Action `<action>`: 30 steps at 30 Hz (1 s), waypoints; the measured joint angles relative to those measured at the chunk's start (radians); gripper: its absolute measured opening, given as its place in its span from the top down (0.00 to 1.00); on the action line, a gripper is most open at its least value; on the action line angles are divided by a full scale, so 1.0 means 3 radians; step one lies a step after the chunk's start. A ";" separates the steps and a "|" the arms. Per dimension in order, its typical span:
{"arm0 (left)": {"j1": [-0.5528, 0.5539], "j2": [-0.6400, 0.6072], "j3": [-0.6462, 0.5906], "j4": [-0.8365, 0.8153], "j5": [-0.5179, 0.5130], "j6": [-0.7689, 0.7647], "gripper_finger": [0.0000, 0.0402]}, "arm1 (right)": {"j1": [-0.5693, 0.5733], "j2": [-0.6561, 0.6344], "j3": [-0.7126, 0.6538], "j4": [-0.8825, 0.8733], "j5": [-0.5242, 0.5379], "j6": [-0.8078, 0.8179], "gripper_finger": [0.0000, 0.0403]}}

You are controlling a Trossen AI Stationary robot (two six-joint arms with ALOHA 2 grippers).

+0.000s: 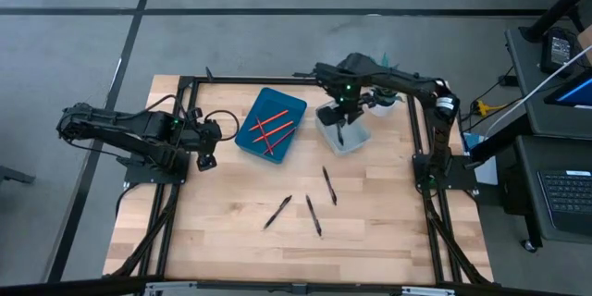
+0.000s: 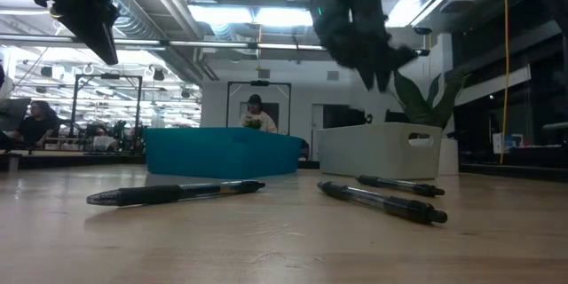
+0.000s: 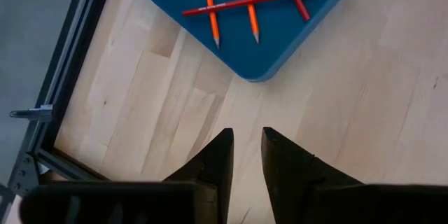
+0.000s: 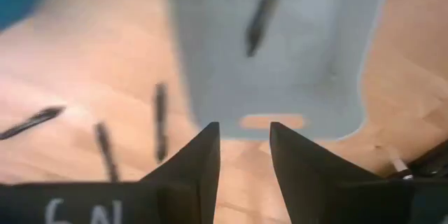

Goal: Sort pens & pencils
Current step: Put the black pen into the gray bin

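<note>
Our right hand [image 4: 241, 147], fingers parted and empty, hovers over the pale grey plastic bin [image 4: 308, 56]; this wrist view shows the slim black pen [image 4: 262, 14] inside, blurred.

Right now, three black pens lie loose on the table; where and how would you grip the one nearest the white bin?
Grip that pen at mid-barrel, from straight above, fingers closing across its thin width. It lies flat on the table, clear of the other pens, and the right gripper hangs open over the white bin, closest.

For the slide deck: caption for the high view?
Right gripper open over the white bin holding one pen; three pens left on the table; pencils in the blue tray.
</note>
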 joint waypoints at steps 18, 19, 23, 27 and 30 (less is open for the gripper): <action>0.0000 0.0001 0.0000 -0.0043 0.0001 0.0025 0.83 | 0.2037 -0.0003 -0.0188 0.0873 0.0348 0.1757 0.69; 0.0000 0.0000 0.0000 -0.0043 0.0001 0.0025 0.83 | 0.2062 -0.0003 -0.0306 0.1142 0.0352 0.1871 0.69; 0.0000 0.0000 0.0000 -0.0057 0.0003 0.0027 0.83 | 0.2087 -0.0003 -0.0781 0.1867 0.0352 0.2245 0.69; 0.0000 0.0000 0.0000 -0.0100 0.0003 0.0039 0.83 | 0.2068 -0.0003 -0.1078 0.1920 0.0289 0.2561 0.69; -0.0001 0.0000 0.0000 -0.0104 0.0003 0.0113 0.83 | 0.2062 0.0000 -0.1178 0.1901 0.0259 0.2730 0.69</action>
